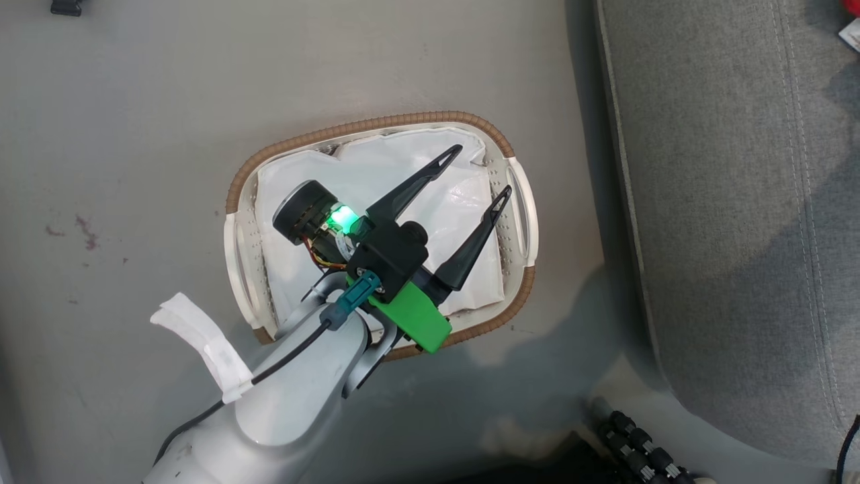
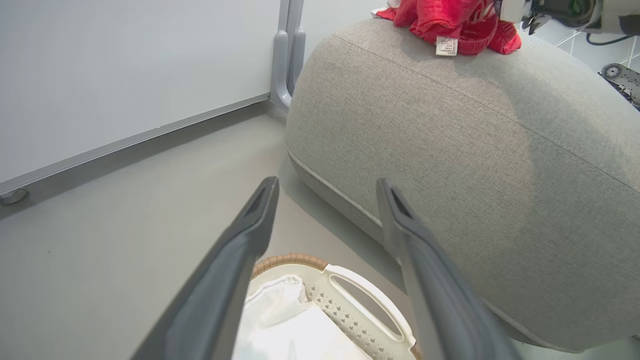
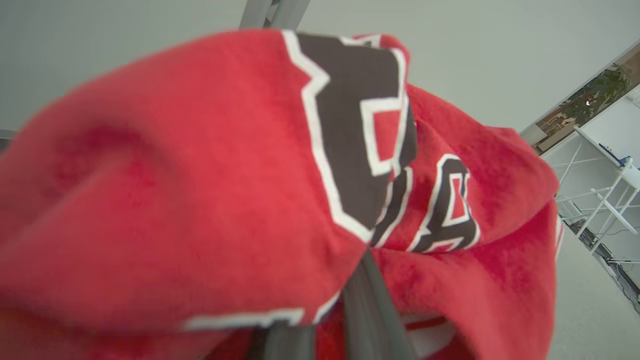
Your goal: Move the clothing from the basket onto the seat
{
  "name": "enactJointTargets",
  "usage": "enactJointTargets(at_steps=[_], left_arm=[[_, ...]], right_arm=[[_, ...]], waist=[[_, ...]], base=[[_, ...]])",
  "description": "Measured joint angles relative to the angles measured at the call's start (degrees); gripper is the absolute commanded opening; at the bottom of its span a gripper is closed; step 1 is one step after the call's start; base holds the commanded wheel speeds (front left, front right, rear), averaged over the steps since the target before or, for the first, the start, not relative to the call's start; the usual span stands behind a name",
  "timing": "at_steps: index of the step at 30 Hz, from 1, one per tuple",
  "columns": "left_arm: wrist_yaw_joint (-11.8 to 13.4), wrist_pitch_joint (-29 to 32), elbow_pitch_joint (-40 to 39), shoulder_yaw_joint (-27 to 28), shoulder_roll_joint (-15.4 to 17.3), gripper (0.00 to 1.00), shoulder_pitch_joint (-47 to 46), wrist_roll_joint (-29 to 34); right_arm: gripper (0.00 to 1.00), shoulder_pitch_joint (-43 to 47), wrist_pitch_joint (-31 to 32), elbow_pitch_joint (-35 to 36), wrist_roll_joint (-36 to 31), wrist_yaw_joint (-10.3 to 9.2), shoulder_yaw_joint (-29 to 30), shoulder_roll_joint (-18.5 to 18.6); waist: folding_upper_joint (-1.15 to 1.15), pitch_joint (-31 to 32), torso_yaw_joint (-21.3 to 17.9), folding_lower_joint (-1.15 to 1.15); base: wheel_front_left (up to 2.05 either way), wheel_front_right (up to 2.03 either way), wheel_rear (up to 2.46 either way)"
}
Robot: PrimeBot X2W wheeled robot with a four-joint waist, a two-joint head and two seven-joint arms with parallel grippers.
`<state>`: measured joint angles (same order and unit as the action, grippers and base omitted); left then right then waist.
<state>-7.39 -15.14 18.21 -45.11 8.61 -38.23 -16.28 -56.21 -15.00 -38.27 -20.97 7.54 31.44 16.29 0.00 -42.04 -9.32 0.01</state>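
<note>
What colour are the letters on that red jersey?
The letters are black, outlined white; best in the right wrist view.

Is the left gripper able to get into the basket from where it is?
Likely yes: the left gripper is open directly above the basket, and its white liner lies bare below.

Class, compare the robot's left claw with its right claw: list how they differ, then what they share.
The left claw stands open; the right claw is shut. The left claw holds nothing; the right claw grips a red jersey. The left claw hangs over the white-lined basket; the right claw is wrapped in the jersey's folds. Both have long dark fingers.
</note>
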Motion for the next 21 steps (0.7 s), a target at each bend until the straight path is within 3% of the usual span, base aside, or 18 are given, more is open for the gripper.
enactJointTargets(at_steps=[1, 2, 3, 4, 14, 21], left_arm=[[0.00, 0.00, 0.09, -0.15, 0.08, 1.00, 0.01, -0.02], [0.00, 0.00, 0.18, -0.25, 0.09, 1.00, 0.01, -0.16], [0.00, 0.00, 0.24, -0.35, 0.08, 1.00, 0.01, -0.26], [0.00, 0.00, 0.30, -0.42, 0.09, 1.00, 0.01, -0.35], [0.00, 0.00, 0.81, -0.08, 0.13, 1.00, 1.30, -1.94], [0.00, 0.01, 1.01, 2.58, -0.65, 1.00, 4.22, -4.39]], right_arm=[[0.24, 0.53, 0.00, 0.45, 0.19, 0.00, 0.04, -0.35], [0.38, 1.02, 0.00, 1.20, 0.33, 0.00, 0.26, -0.47], [0.79, 1.46, -0.01, 1.96, 0.43, -0.01, 0.37, -0.53], [1.00, 2.02, -0.01, 2.71, 0.69, -0.01, 0.37, -0.73], [1.00, 11.20, -0.08, 9.11, 2.52, 0.00, -2.14, -2.93], [1.00, 14.88, -0.08, 10.14, 3.01, -0.01, -4.79, -2.29]], waist=[[0.00, 0.01, -0.13, 0.00], [0.00, 0.16, -0.25, 0.00], [0.00, 0.34, -0.35, 0.00], [0.00, 0.65, -0.52, 0.00], [0.00, 5.28, -2.02, -0.01], [0.00, 10.61, -2.30, -0.01]], base=[[0.00, 0.00, 0.00], [0.00, 0.00, 0.00], [0.00, 0.00, 0.00], [0.00, 0.00, 0.00], [0.00, 0.00, 0.00], [0.00, 0.00, 0.00]])
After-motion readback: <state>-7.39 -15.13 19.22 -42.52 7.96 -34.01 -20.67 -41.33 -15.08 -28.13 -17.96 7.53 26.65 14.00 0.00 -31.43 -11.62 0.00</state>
